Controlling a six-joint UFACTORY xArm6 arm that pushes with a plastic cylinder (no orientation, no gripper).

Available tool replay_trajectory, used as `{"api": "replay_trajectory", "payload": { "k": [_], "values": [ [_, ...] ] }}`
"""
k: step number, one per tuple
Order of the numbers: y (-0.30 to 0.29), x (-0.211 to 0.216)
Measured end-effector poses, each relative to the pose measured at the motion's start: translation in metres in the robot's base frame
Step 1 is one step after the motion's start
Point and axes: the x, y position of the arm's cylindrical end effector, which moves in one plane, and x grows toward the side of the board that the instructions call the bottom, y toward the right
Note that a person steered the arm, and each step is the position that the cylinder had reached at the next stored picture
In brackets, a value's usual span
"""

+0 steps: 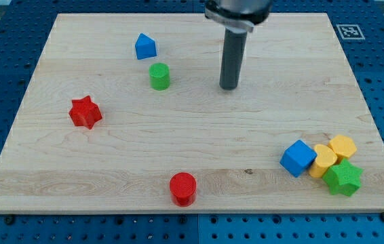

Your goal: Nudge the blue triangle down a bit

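The pale wooden counter (199, 142) carries a blue triangle (145, 47) beside a green cylinder (159, 76), a red star (85, 112), a red cylinder (182, 188), and a touching cluster of blue cube (297, 158), yellow heart (322, 161), yellow hexagon (343, 146) and green star (343, 178).

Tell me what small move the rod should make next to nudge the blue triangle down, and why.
Probably slide my tip toward the view's upper left, above the blue triangle. It now sits to the triangle's right and lower, beside the green cylinder, so it can't push downward yet.
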Motion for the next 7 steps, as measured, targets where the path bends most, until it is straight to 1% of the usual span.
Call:
{"api": "replay_trajectory", "payload": {
  "k": [1, 2, 3, 4, 5, 6, 7],
  "values": [
    [-0.001, -0.064],
    [-0.008, -0.115],
    [-0.039, -0.142],
    [-0.094, -0.169],
    [-0.151, -0.187],
    [-0.180, -0.186],
    [-0.180, -0.150]
  ]
}}
